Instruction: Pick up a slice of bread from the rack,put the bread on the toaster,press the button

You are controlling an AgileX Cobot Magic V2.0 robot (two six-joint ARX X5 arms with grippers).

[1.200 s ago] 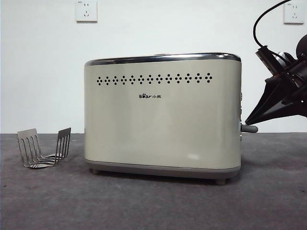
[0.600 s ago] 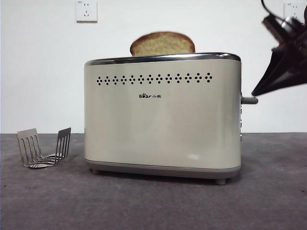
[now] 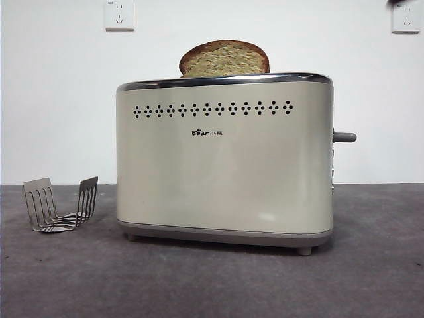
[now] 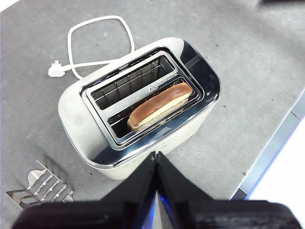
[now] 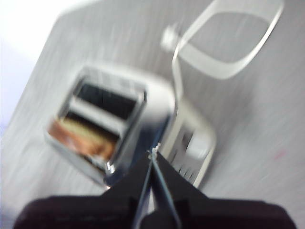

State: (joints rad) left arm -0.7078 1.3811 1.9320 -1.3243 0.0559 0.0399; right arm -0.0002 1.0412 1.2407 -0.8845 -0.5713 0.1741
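Observation:
The cream toaster (image 3: pixel 225 159) stands mid-table. The slice of bread (image 3: pixel 224 59) sticks up out of its slot, raised; in the left wrist view the bread (image 4: pixel 159 105) sits in the nearer slot of the toaster (image 4: pixel 143 109). The grey lever button (image 3: pixel 344 138) is up on the toaster's right side. The empty wire rack (image 3: pixel 61 204) stands at the left; it also shows in the left wrist view (image 4: pixel 40 191). My left gripper (image 4: pixel 156 155) is shut and empty, high above the toaster. My right gripper (image 5: pixel 153 153) is shut, above the toaster's (image 5: pixel 124 133) button end; the view is blurred.
The toaster's white cord and plug (image 4: pixel 95 43) lie on the grey table behind it. The table's edge (image 4: pixel 276 143) runs close beside the toaster in the left wrist view. Two wall sockets (image 3: pixel 119 14) are on the white wall.
The right gripper pressed the lever down, then rose up and out of the front view. The lever came back up and the bread popped up out of the slot.

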